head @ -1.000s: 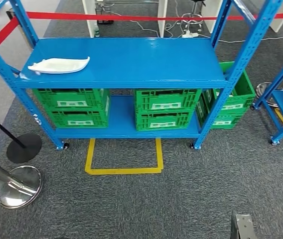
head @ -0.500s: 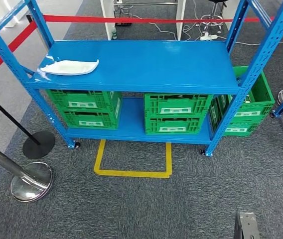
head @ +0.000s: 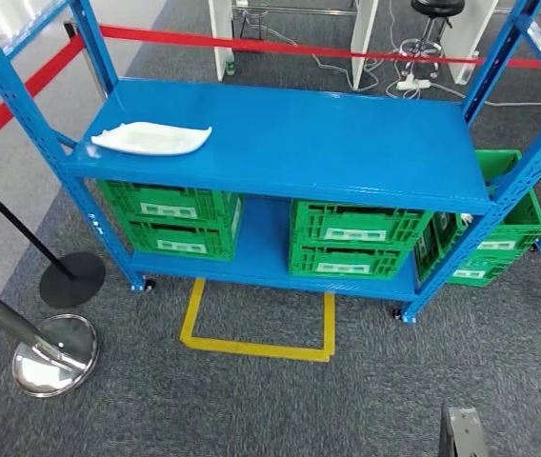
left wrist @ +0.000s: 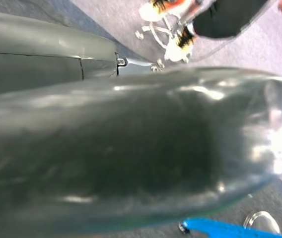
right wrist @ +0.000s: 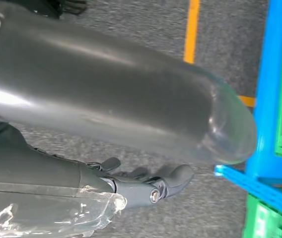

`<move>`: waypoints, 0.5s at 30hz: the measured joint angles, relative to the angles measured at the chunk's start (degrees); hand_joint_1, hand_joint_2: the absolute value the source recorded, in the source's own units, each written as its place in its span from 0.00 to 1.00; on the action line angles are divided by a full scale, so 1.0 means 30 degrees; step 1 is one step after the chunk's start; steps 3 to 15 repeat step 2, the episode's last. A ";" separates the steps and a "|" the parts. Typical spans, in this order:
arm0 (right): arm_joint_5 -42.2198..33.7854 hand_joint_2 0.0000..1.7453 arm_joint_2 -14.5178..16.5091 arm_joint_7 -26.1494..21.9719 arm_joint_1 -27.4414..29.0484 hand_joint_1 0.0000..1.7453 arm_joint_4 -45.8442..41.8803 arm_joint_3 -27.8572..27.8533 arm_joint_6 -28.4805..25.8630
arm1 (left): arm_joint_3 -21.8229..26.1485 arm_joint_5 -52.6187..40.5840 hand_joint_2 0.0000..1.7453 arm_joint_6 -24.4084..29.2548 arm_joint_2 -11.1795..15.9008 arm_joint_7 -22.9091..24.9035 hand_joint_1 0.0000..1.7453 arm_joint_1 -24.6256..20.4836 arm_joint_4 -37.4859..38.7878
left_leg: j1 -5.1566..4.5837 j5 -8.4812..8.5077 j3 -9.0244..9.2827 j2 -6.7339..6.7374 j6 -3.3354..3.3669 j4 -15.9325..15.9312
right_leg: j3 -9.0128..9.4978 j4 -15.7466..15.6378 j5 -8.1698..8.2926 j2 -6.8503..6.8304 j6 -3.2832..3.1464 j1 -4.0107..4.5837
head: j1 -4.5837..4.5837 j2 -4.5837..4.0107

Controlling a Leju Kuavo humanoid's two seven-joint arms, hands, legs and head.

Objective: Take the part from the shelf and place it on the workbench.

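Observation:
A long white part (head: 151, 139) lies on the left end of the blue shelf's top board (head: 310, 138), far ahead of me. No hand is near it. In the right wrist view my right hand (right wrist: 147, 184) hangs low beside my body over the grey carpet, its fingers stretched out with nothing in them. In the left wrist view a grey piece of my left hand (left wrist: 49, 59) lies along a dark blurred surface, and its fingers are hidden.
Green crates (head: 170, 219) (head: 350, 238) fill the shelf's lower board, and another green crate (head: 501, 243) stands at its right end. A yellow floor outline (head: 257, 333) lies before the shelf. Stanchion bases (head: 55, 354) and red barrier tape (head: 16, 100) stand at the left. A person's shoes (left wrist: 158, 10) are off to my left.
The whole picture has shifted, so the camera has moved: the shelf now sits lower and further right, slightly turned. The white part still lies on the top board.

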 joint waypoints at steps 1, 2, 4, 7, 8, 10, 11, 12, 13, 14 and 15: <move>-0.0029 0.00 -0.0020 -0.0005 -0.0003 0.00 0.0018 0.0033 -0.0036 | 0.0002 -0.0002 0.00 -0.0009 -0.0004 -0.0004 0.00 0.0000 0.0000 | -0.0003 -0.0206 0.0217 -0.0017 0.0077 -0.0010 | -0.0922 0.1324 -0.0355 0.0014 0.0057 0.0002 | 0.0051 -0.0002; -0.0045 0.00 -0.0034 -0.0002 -0.0003 0.00 0.0030 0.0042 -0.0055 | 0.0000 -0.0004 0.00 -0.0011 -0.0004 -0.0004 0.00 0.0000 0.0000 | -0.0004 -0.0307 0.0308 -0.0029 0.0110 -0.0012 | -0.1433 0.2019 -0.0563 0.0017 0.0089 0.0002 | 0.0066 0.0000; -0.0045 0.00 -0.0034 -0.0002 -0.0003 0.00 0.0030 0.0042 -0.0055 | 0.0000 -0.0004 0.00 -0.0011 -0.0004 -0.0004 0.00 0.0000 0.0000 | -0.0004 -0.0307 0.0308 -0.0029 0.0110 -0.0012 | -0.1433 0.2019 -0.0563 0.0017 0.0089 0.0002 | 0.0066 0.0000; -0.0045 0.00 -0.0034 -0.0002 -0.0003 0.00 0.0030 0.0042 -0.0055 | 0.0000 -0.0004 0.00 -0.0011 -0.0004 -0.0004 0.00 0.0000 0.0000 | -0.0004 -0.0307 0.0308 -0.0029 0.0110 -0.0012 | -0.1433 0.2019 -0.0563 0.0017 0.0089 0.0002 | 0.0066 0.0000; -0.0045 0.00 -0.0034 -0.0002 -0.0003 0.00 0.0030 0.0042 -0.0055 | 0.0000 -0.0004 0.00 -0.0011 -0.0004 -0.0004 0.00 0.0000 0.0000 | -0.0004 -0.0307 0.0308 -0.0029 0.0110 -0.0012 | -0.1433 0.2019 -0.0563 0.0017 0.0089 0.0002 | 0.0066 0.0000; -0.0045 0.00 -0.0034 -0.0002 -0.0003 0.00 0.0030 0.0042 -0.0055 | 0.0000 -0.0004 0.00 -0.0011 -0.0004 -0.0004 0.00 0.0000 0.0000 | -0.0004 -0.0307 0.0308 -0.0029 0.0110 -0.0012 | -0.1433 0.2019 -0.0563 0.0017 0.0089 0.0002 | 0.0066 0.0000; -0.0045 0.00 -0.0034 -0.0002 -0.0003 0.00 0.0030 0.0042 -0.0055 | 0.0000 -0.0004 0.00 -0.0011 -0.0004 -0.0004 0.00 0.0000 0.0000 | -0.0004 -0.0307 0.0308 -0.0029 0.0110 -0.0012 | -0.1433 0.2019 -0.0563 0.0017 0.0089 0.0002 | 0.0066 0.0000; -0.0045 0.00 -0.0034 -0.0002 -0.0003 0.00 0.0030 0.0042 -0.0055 | 0.0000 -0.0004 0.00 -0.0011 -0.0004 -0.0004 0.00 0.0000 0.0000 | -0.0004 -0.0307 0.0308 -0.0029 0.0110 -0.0012 | -0.1433 0.2019 -0.0563 0.0017 0.0089 0.0002 | 0.0066 0.0000; -0.0045 0.00 -0.0034 -0.0002 -0.0003 0.00 0.0030 0.0042 -0.0055 | 0.0000 -0.0004 0.00 -0.0011 -0.0004 -0.0004 0.00 0.0000 0.0000 | -0.0004 -0.0307 0.0308 -0.0029 0.0110 -0.0012 | -0.1433 0.2019 -0.0563 0.0017 0.0089 0.0002 | 0.0066 0.0000; -0.0045 0.00 -0.0034 -0.0002 -0.0003 0.00 0.0030 0.0042 -0.0055 | 0.0000 -0.0004 0.00 -0.0011 -0.0004 -0.0004 0.00 0.0000 0.0000 | -0.0004 -0.0307 0.0308 -0.0029 0.0110 -0.0012 | -0.1433 0.2019 -0.0563 0.0017 0.0089 0.0002 | 0.0066 0.0000; -0.0045 0.00 -0.0034 -0.0002 -0.0003 0.00 0.0030 0.0042 -0.0055 | 0.0000 -0.0004 0.00 -0.0011 -0.0004 -0.0004 0.00 0.0000 0.0000 | -0.0004 -0.0307 0.0308 -0.0029 0.0110 -0.0012 | -0.1433 0.2019 -0.0563 0.0017 0.0089 0.0002 | 0.0066 0.0000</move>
